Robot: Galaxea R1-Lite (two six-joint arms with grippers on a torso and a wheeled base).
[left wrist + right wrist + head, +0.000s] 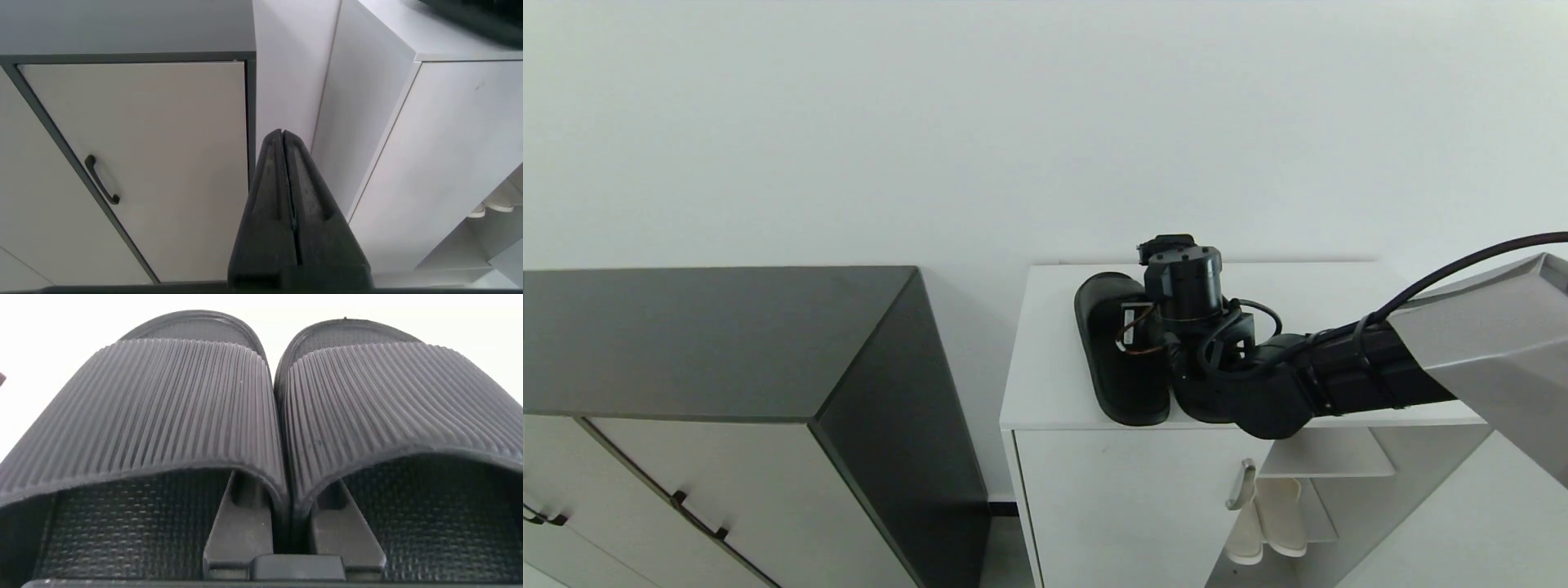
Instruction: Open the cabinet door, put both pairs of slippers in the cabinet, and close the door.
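Note:
A pair of black slippers [1119, 367] lies side by side on top of the white cabinet [1054, 367]. My right gripper [1176, 339] is over them, covering most of the right slipper. In the right wrist view one finger [235, 531] is under each ribbed strap, and the right gripper [286, 486] is shut on the two touching inner sides of the black slippers [188, 408]. A pair of white slippers [1274, 523] stands on a shelf inside the cabinet's open right half. My left gripper [283, 196] is shut and empty, low between the two cabinets.
The white cabinet's left door [1127, 506] is shut, with a metal handle [1241, 483]. A dark-topped grey cabinet [711, 343] with black handles [102, 180] stands to the left, a narrow gap between them. An open white door panel [1462, 523] is at the lower right.

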